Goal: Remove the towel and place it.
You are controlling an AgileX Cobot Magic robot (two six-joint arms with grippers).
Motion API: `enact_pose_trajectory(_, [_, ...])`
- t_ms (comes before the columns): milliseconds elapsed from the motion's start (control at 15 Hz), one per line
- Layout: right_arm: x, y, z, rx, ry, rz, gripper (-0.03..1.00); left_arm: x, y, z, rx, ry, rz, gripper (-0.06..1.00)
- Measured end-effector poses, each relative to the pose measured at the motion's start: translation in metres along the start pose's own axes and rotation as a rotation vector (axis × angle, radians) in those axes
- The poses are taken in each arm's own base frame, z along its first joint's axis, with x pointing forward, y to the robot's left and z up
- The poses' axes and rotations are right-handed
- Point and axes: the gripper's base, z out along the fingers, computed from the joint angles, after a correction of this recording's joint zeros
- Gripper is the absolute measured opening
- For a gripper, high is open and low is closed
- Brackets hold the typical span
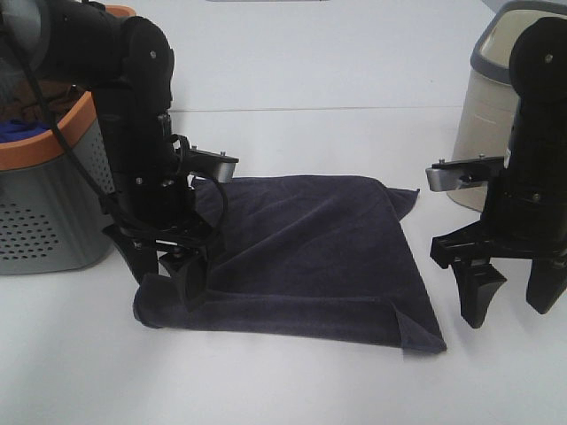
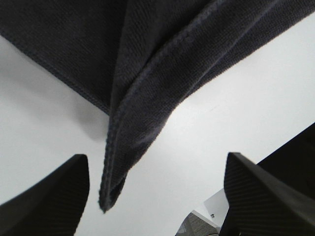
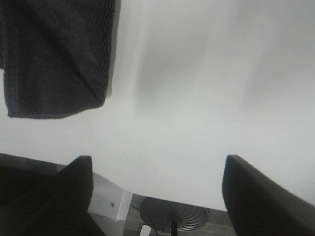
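Observation:
The dark charcoal-purple towel (image 1: 301, 257) lies spread flat on the white table, with its near left corner rolled over and its right corners slightly folded. My left gripper (image 1: 173, 274) stands over that rolled near left corner. In the left wrist view the towel's folded corner (image 2: 162, 73) lies between the wide-apart fingers of the left gripper (image 2: 157, 162), which is open. My right gripper (image 1: 509, 305) is open and empty, hovering above bare table to the right of the towel. The right wrist view shows a towel corner (image 3: 54, 59) off to one side of the right gripper (image 3: 157, 161).
A grey perforated basket with an orange rim (image 1: 44, 204) stands at the left behind my left arm, with a blue cloth (image 1: 18, 133) inside. A beige bin with a grey rim (image 1: 483, 115) stands at the back right behind my right arm.

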Motion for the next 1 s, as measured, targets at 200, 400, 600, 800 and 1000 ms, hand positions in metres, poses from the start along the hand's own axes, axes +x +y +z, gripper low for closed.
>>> enact_pose_trajectory(200, [0.018,0.002,-0.033,-0.007,-0.06,0.002,0.66,0.009,-0.009,-0.034,-0.007,-0.092,-0.033,0.73])
enact_pose_trajectory(400, [0.042,0.004,-0.069,-0.022,-0.22,0.035,0.66,0.026,-0.023,-0.076,-0.01,-0.213,-0.017,0.73])
enact_pose_trajectory(600, [0.07,0.006,-0.104,-0.047,-0.37,0.065,0.66,0.049,-0.037,-0.119,-0.022,-0.342,-0.01,0.72])
enact_pose_trajectory(800, [0.091,0.008,-0.139,-0.076,-0.523,0.103,0.66,0.077,-0.044,-0.154,-0.068,-0.453,-0.099,0.72])
enact_pose_trajectory(1000, [0.104,0.004,-0.157,-0.052,-0.609,0.168,0.64,0.108,-0.038,-0.186,-0.243,-0.555,-0.152,0.72])
